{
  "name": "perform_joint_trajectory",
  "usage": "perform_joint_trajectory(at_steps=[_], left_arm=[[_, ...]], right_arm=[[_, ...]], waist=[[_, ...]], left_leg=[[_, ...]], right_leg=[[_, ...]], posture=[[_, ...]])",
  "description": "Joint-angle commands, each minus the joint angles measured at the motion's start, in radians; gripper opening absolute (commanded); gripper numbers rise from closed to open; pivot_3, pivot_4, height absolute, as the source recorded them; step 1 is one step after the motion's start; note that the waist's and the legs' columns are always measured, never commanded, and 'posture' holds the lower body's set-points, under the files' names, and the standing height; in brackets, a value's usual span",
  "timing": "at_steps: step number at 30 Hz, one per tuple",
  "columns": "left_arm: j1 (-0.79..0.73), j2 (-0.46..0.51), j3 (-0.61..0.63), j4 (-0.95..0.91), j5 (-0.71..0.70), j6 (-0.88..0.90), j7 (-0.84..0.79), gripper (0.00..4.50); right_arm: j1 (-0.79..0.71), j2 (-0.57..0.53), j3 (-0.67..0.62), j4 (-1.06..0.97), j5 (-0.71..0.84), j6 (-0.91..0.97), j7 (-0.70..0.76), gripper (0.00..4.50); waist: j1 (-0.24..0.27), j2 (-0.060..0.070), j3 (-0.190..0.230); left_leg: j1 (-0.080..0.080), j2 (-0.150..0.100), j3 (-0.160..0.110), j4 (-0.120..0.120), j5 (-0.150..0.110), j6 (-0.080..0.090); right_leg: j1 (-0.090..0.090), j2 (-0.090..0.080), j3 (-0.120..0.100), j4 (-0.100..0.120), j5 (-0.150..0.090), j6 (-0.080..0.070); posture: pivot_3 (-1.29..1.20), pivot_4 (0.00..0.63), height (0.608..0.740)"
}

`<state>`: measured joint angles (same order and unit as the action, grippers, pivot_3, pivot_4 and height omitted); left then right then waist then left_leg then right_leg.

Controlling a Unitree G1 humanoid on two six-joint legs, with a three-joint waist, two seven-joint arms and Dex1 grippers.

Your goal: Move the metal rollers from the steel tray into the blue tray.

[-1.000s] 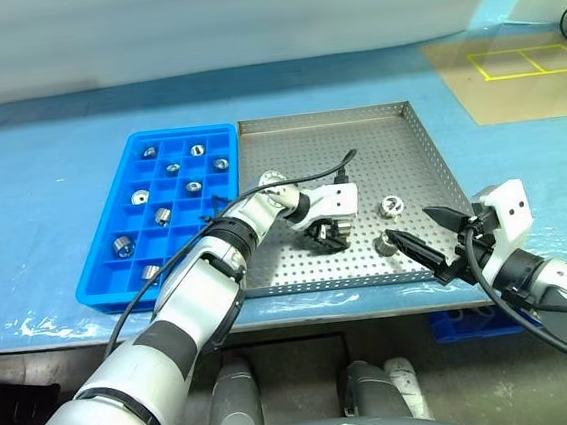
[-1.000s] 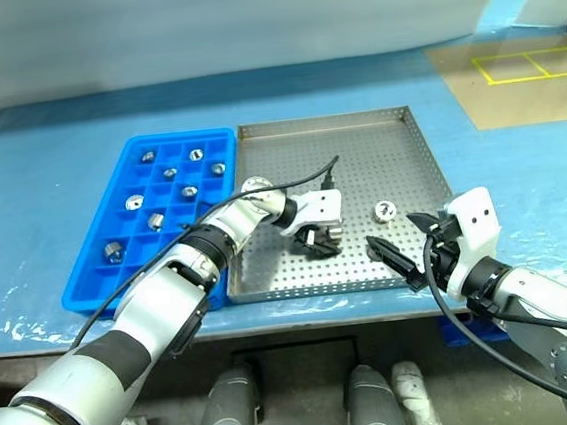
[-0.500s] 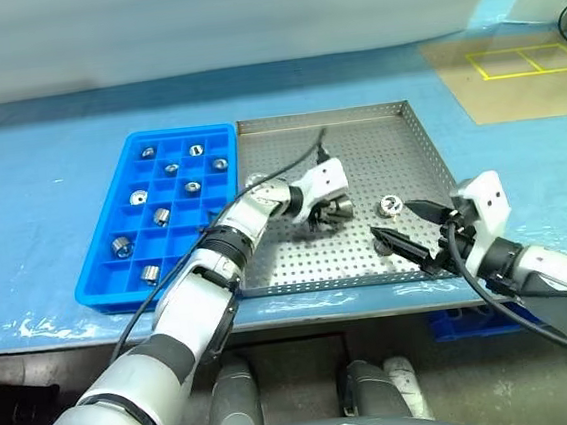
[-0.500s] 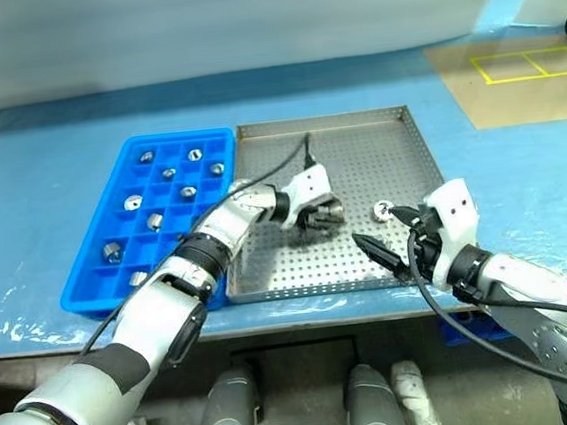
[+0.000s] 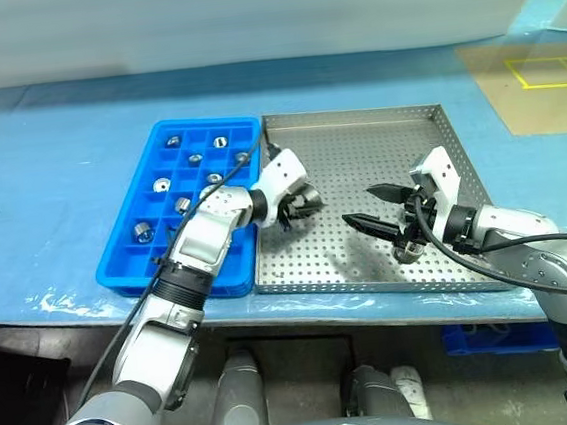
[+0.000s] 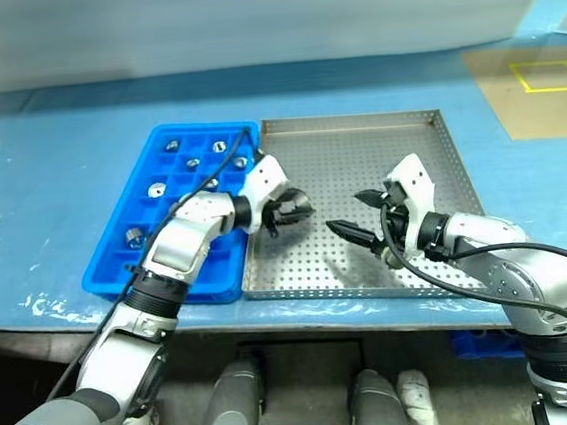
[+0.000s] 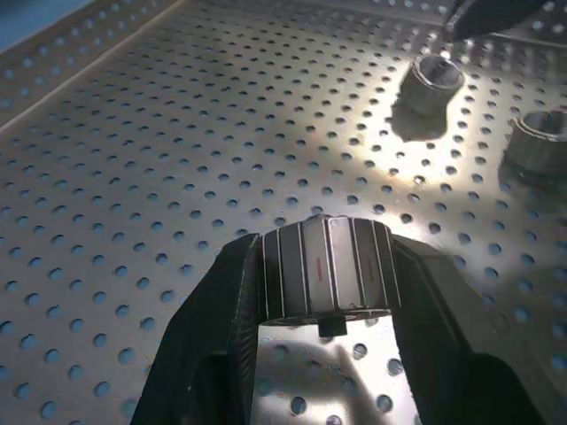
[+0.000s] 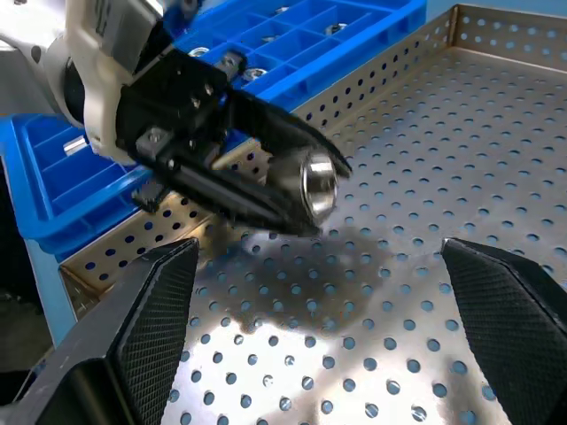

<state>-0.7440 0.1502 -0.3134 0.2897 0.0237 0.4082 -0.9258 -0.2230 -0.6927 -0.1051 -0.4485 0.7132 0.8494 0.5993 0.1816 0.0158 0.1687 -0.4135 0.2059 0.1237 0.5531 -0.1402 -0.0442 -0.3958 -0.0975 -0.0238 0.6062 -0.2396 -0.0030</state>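
My left gripper is shut on one of the metal rollers, a ribbed silver cylinder held just above the steel tray near its left side, beside the blue tray. The right wrist view shows that roller end-on between the black fingers. My right gripper stands open over the middle of the steel tray with nothing between its fingers. Two more rollers lie on the perforated floor; one sits under the right gripper. Several rollers rest in the blue tray's compartments.
Both trays sit side by side on a blue-covered table, with the blue tray on the left. A brown mat with yellow tape squares lies at the back right. A pale sheet closes off the back.
My left gripper has lifted the roller off the steel tray's floor and carried it left toward the blue tray. The right gripper has moved in over the tray's middle, still open. The camera has swung.
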Motion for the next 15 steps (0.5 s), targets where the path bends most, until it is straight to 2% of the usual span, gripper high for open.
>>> perform_joint_trajectory(at_steps=[1, 3, 5, 6, 11, 15], left_arm=[[-0.04, -0.001, -0.06, 0.042, 0.018, -0.089, -0.041, 1.75], [-0.046, -0.007, -0.073, 0.069, 0.017, -0.116, -0.049, 1.75], [-0.052, -0.011, -0.078, 0.085, 0.004, -0.116, -0.073, 2.5], [-0.052, -0.007, -0.083, 0.09, 0.005, -0.117, -0.082, 2.72], [-0.064, -0.008, -0.052, 0.11, 0.01, -0.112, -0.027, 4.47], [-0.07, 0.006, -0.035, 0.086, -0.001, -0.095, -0.013, 4.47]], right_arm=[[0.008, 0.005, -0.013, -0.035, -0.003, -0.017, 0.002, 4.5], [0.018, 0.01, -0.007, -0.042, -0.009, -0.019, -0.002, 4.5], [0.023, 0.017, 0.004, -0.045, -0.019, -0.023, -0.008, 4.5], [0.024, 0.022, 0.011, -0.045, -0.026, -0.024, -0.013, 4.5], [0.017, 0.033, 0.06, -0.036, -0.068, -0.021, -0.02, 4.5], [0.002, 0.047, 0.087, -0.02, -0.096, -0.026, -0.019, 4.5]], waist=[[-0.001, 0.0, 0.0], [-0.004, 0.0, 0.0], [-0.005, 0.0, 0.0], [-0.006, 0.0, 0.0], [-0.007, 0.0, 0.0], [-0.006, 0.0, 0.0]], left_leg=[[0.0, 0.0, 0.0, 0.0, 0.0, 0.0], [0.0, 0.001, 0.0, 0.0, 0.0, -0.002], [0.0, 0.001, 0.0, -0.001, 0.0, -0.004], [0.0, 0.001, 0.0, -0.001, 0.0, -0.005], [0.001, 0.001, 0.0, -0.001, 0.0, -0.006], [0.0, 0.001, 0.0, -0.001, 0.0, -0.006]], right_leg=[[-0.001, 0.0, 0.0, 0.0, 0.0, 0.0], [-0.001, 0.001, 0.0, 0.001, 0.0, 0.0], [-0.002, 0.001, 0.0, 0.002, 0.0, 0.0], [-0.002, 0.002, 0.001, 0.002, 0.0, 0.0], [-0.002, 0.002, 0.001, 0.002, 0.0, 0.0], [-0.002, 0.002, 0.001, 0.002, 0.0, 0.001]], posture=[[0.12, 0.15, 0.74], [0.12, 0.15, 0.74], [0.11, 0.15, 0.74], [0.1, 0.15, 0.74], [0.11, 0.15, 0.74], [0.11, 0.15, 0.74]])
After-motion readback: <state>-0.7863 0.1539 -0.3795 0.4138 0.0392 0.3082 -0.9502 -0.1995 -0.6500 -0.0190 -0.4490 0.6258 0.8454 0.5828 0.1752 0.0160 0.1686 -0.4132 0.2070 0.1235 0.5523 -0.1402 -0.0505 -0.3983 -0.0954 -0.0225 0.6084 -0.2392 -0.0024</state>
